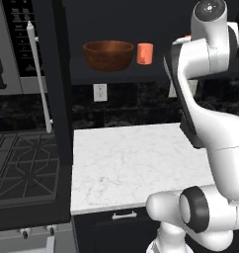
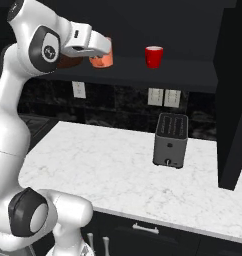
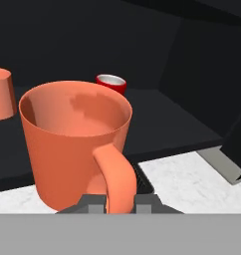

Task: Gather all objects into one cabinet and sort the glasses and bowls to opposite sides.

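Observation:
My gripper (image 3: pixel 120 203) is shut on the handle of the orange mug (image 3: pixel 75 139), which hangs upright just in front of the black cabinet's shelf (image 2: pixel 178 75). From the right base the gripper (image 2: pixel 104 49) and the orange mug (image 2: pixel 102 60) sit at the shelf's left part. The red mug (image 2: pixel 154 56) stands on the shelf further right, seen behind the held mug as the red mug (image 3: pixel 111 83). The brown wooden bowl (image 1: pixel 108 54) and the salmon cup (image 1: pixel 145 53) stand side by side on the shelf; the salmon cup (image 3: pixel 0 94) is at the hand view's left edge.
A grey toaster (image 2: pixel 170 140) stands on the white marble counter (image 1: pixel 131 168) below the shelf. The oven unit with its long pale handle (image 1: pixel 38 79) and the stove grates (image 1: pixel 22 168) lie to the left. A dark cabinet side (image 2: pixel 233 100) hangs at the right.

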